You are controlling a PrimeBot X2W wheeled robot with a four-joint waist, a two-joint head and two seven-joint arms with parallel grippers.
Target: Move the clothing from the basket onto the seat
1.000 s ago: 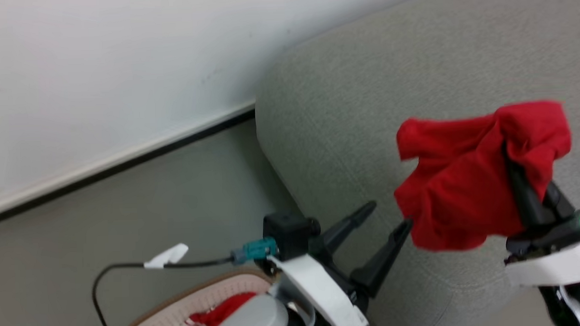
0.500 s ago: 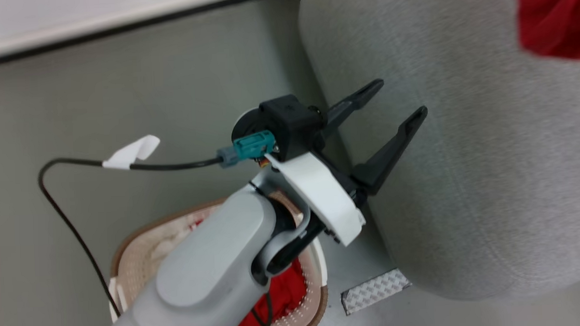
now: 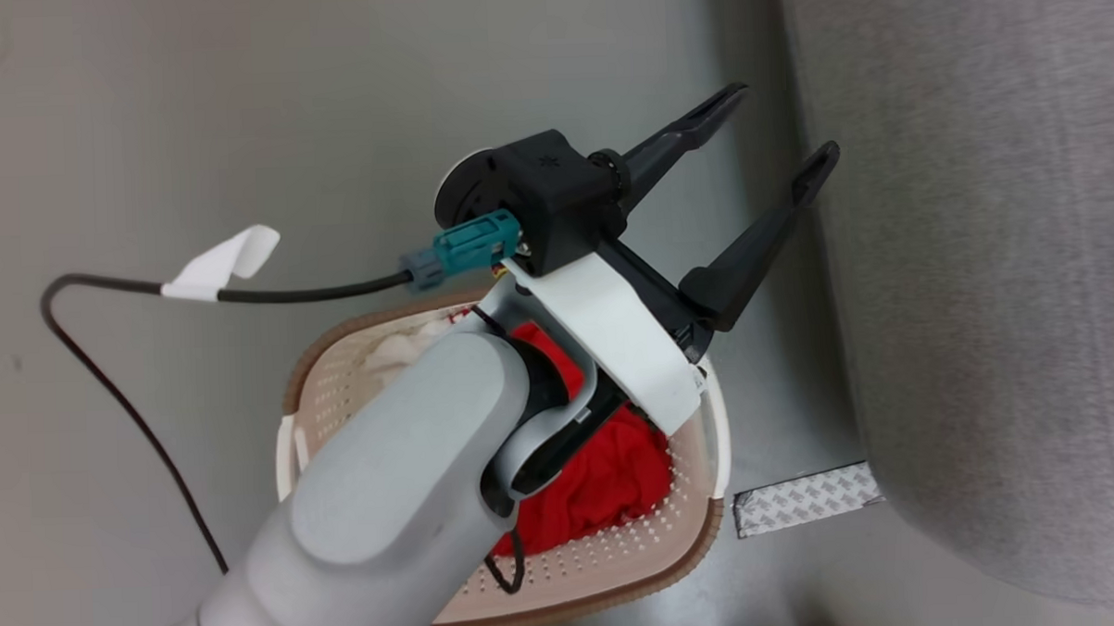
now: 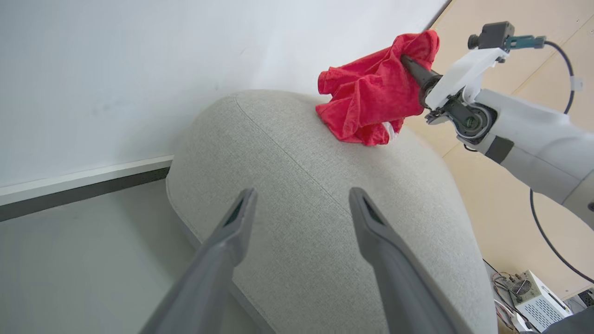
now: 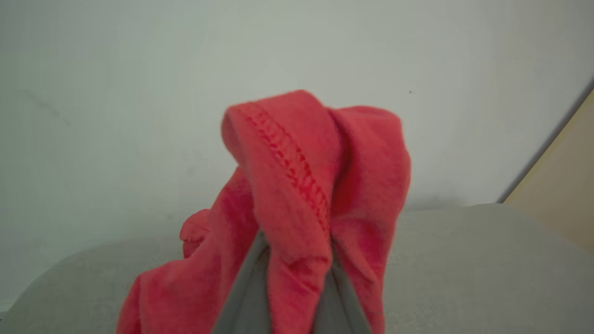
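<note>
- Over the seat (image 4: 325,208), clothing (image 4: 366,93) is held bunched by the right gripper (image 4: 415,70), its fingers clamped together on a fold; whether the lower edge touches the upholstery cannot be told.
- More red cloth (image 3: 609,483) is left in the basket (image 3: 622,570), which is set on the floor (image 3: 143,133) just beside the seat.
- The left gripper (image 3: 785,122) is held spread wide and empty, past the basket's far rim, pointed toward the seat.
- The placing step is judged to be in hand: the clothing must be lowered onto the seat and the right fingers parted.
- Compared with a second ago, the head camera is tipped down, so the basket is framed whole instead of the seat top; both grippers have moved, their openings unchanged.
</note>
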